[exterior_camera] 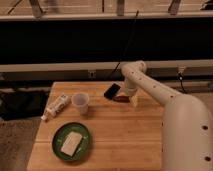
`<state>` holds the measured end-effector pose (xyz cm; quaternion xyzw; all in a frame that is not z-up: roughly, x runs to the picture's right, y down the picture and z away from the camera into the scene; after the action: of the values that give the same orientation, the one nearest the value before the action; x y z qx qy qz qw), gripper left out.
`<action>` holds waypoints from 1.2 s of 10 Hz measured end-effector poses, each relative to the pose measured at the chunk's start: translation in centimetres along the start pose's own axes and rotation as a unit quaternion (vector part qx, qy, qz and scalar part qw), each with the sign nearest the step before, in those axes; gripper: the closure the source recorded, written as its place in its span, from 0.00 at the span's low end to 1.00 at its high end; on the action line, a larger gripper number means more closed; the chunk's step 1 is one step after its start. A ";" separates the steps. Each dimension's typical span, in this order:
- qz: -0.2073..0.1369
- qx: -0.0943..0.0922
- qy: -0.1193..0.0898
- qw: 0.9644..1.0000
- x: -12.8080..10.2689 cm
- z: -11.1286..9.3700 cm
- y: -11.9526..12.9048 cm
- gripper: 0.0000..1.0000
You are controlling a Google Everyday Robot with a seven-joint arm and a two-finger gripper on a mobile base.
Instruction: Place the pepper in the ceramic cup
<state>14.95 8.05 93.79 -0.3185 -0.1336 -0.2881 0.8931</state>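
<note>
The ceramic cup (80, 102) is a small whitish cup standing upright on the wooden table (120, 135), left of centre. The pepper (120, 98) is a small reddish-brown piece lying near the table's far edge, next to a black flat object (111, 91). My gripper (128, 96) is at the end of the white arm, down at the table right beside or over the pepper. The arm hides part of the pepper and the contact between them.
A white tube (56, 106) lies at the left of the table near the cup. A round green plate (72, 141) with a pale slab on it sits at the front left. A dark rail runs behind the table.
</note>
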 end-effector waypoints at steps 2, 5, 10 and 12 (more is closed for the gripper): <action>0.007 0.000 0.002 1.000 0.2 0.4 0.1 0.22; 0.009 -0.012 0.003 1.000 0.2 1.2 -0.3 0.50; 0.011 -0.028 -0.001 1.000 -0.2 1.6 -0.4 0.98; 0.012 -0.029 -0.002 1.000 -0.3 1.6 -0.4 1.00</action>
<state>14.40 8.92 95.06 -0.3461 -0.1229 -0.2810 0.8867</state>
